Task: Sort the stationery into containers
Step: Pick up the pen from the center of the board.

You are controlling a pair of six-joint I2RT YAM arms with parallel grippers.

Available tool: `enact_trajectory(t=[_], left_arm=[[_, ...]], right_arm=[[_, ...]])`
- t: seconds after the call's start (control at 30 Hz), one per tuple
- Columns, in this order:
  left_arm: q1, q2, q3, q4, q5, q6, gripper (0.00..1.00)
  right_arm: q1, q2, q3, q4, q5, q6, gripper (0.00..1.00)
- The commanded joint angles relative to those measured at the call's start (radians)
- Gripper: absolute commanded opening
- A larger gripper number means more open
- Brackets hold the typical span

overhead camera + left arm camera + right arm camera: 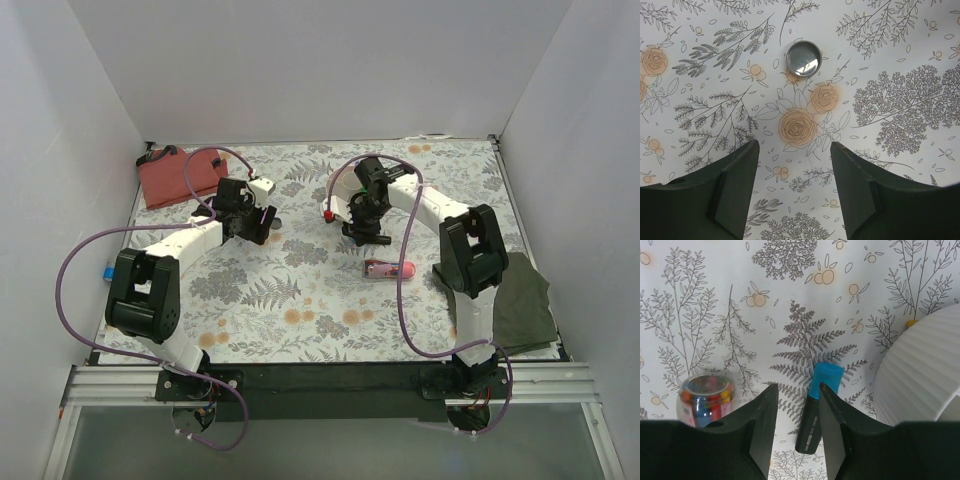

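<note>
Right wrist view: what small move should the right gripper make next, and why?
Probably close the right gripper on the black highlighter with the blue cap. The highlighter lies on the floral cloth between the open jaws and is not yet gripped. The ribbed white tub stands close beside it.

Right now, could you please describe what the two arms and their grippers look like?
The left arm and the right arm are alike: white link shells joined by black joint housings, with a purple cable looping alongside each. The left gripper and the right gripper each carry two broad, dark, wedge-shaped fingers.
</note>
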Motion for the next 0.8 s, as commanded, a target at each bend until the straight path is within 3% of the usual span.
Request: enact_trajectory(t=[0.0,0.77], left_arm=[[-0.005,-0.057,0.005,0.009,0.0,0.005,0.59],[-0.005,0.0,0.033,0.009,0.003,0.0,0.59]], right_arm=[[0.006,0.027,0.007,0.068,0.045,0.056,0.46],[0.026,0.114,0.0,0.146,0.108,0.111,0.44]])
